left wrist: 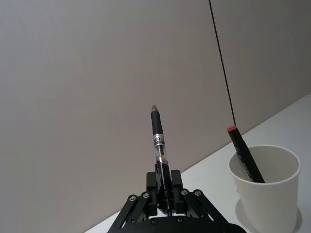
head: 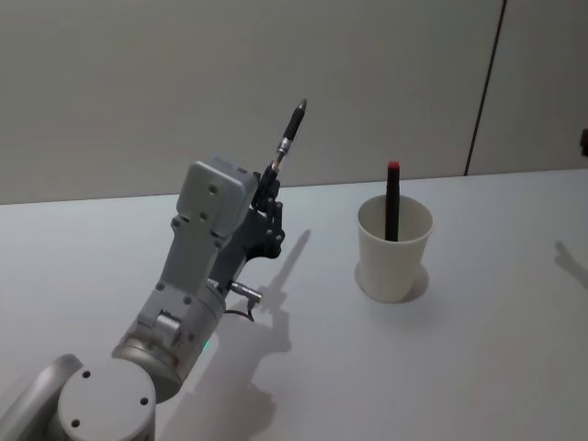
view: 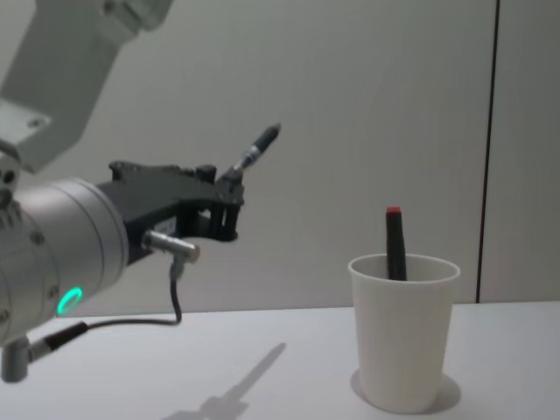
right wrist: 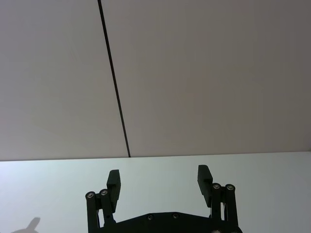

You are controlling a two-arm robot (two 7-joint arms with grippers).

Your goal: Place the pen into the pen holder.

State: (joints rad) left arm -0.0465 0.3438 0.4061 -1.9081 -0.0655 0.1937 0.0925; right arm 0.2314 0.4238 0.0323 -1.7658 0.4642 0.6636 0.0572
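Aloft, left claw clamped on upward-tilted pen, right claw apart

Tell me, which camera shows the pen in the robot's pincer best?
The left wrist view: the pen stands close and central, clamped in the left pincer, its markings plain. The head view shows it smaller, slanting up from the pincer; the chest view shows it small, from the side.

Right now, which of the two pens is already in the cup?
The red-capped pen, standing inside the pen holder; the grey-tipped pen is held in the left gripper, above the table.
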